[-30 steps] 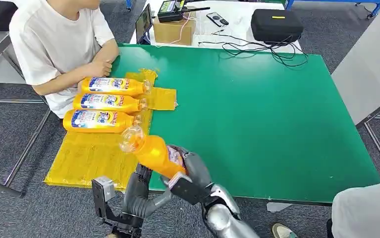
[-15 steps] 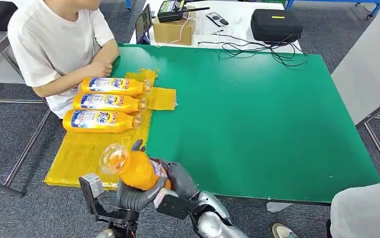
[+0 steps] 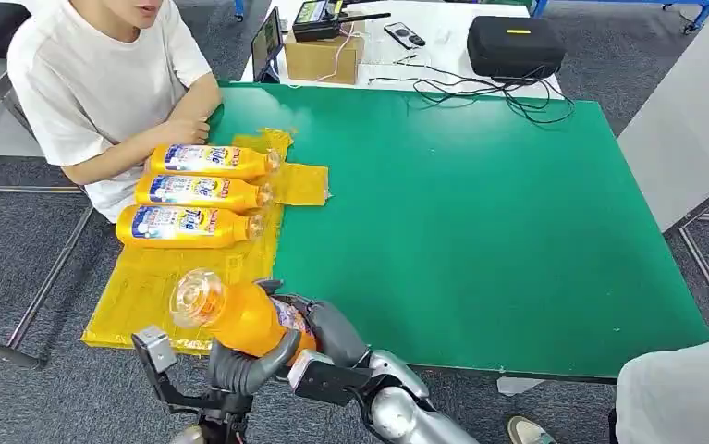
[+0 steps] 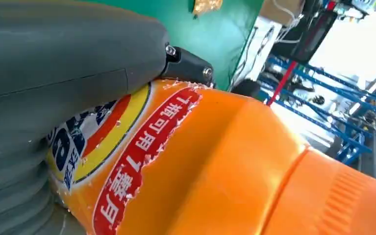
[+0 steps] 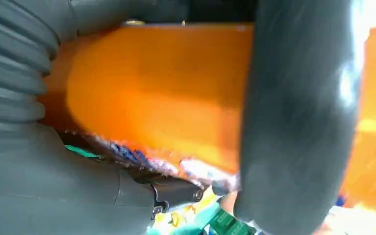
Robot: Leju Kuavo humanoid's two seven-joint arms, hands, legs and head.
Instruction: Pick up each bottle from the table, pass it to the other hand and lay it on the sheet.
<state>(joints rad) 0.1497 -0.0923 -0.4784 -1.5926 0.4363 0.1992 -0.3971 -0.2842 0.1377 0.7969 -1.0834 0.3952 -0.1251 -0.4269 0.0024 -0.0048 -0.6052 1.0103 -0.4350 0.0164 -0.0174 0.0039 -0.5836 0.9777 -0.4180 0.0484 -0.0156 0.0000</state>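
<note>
An orange bottle (image 3: 239, 316) with a clear cap hangs over the near edge of the yellow sheet (image 3: 152, 291), cap pointing left. My left hand (image 3: 247, 366) wraps its grey fingers under the bottle's middle. From the right, my right hand (image 3: 330, 331) is letting go of its base end. The left wrist view has my thumb (image 4: 63, 63) lying on the bottle's label (image 4: 127, 161). A dark finger (image 5: 293, 122) crosses the orange bottle body (image 5: 156, 93) in the right wrist view. Three more orange bottles (image 3: 210, 160) (image 3: 201, 191) (image 3: 189, 226) lie side by side on the sheet's far part.
The green table (image 3: 480, 231) stretches away to the right. A person in a white shirt (image 3: 101, 83) sits at its left, forearm beside the far bottle. A cardboard box (image 3: 324, 57), a black case (image 3: 515, 46) and cables lie beyond. Another person's sleeve (image 3: 683, 388) shows lower right.
The bottle has moved left and toward me, from the green table to over the sheet's near edge. My left hand has come up and closed under it while the right lets go of it.
</note>
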